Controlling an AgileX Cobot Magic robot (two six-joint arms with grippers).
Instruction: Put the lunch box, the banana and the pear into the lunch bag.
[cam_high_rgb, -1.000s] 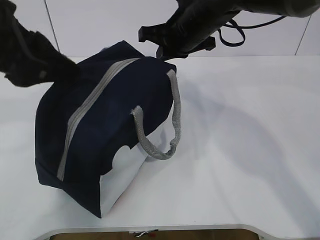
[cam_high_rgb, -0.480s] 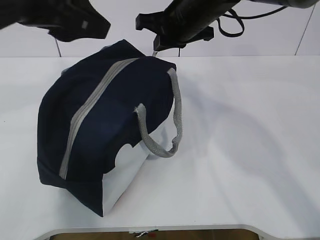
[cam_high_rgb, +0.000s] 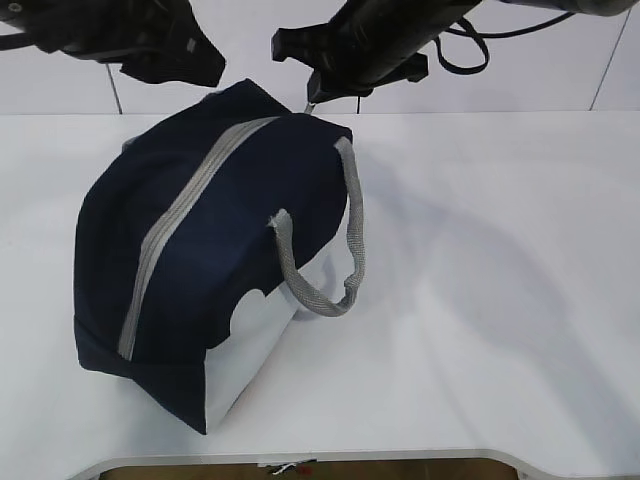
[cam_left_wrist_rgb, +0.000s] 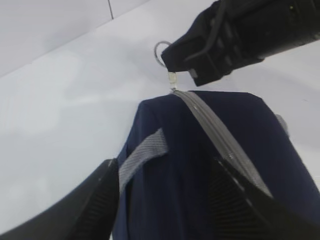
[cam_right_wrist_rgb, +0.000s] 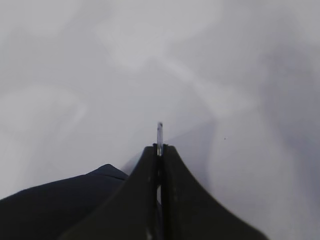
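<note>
The lunch bag (cam_high_rgb: 200, 250) sits on the smooth white worktop (cam_high_rgb: 500, 300), a boxy navy fabric shape with soft, slightly slumped sides and a pale panel (cam_high_rgb: 255, 340) at its near lower corner. A grey zip (cam_high_rgb: 175, 215) runs along its top ridge from the near end to the far end, lying flat and closed along the whole length that shows. A looped handle (cam_high_rgb: 335, 260) of coarse grey woven webbing hangs down the right side, and the left wrist view shows a second strap (cam_left_wrist_rgb: 142, 152) of the same ribbed webbing on the other side. At the far end of the zip, a thin metal ring pull (cam_left_wrist_rgb: 162, 50) stands up from the slider, and the right hand (cam_left_wrist_rgb: 172, 62), black and blocky, is pinched together on it; in its own wrist view its two tapered fingers (cam_right_wrist_rgb: 142, 200) meet with a sliver of metal between them. The left hand (cam_left_wrist_rgb: 165, 200) hovers above the bag, its dark textured fingers (cam_left_wrist_rgb: 100, 200) spread apart and empty on either side of the bag's top. The banana, pear and lunch box are nowhere to be seen.
</note>
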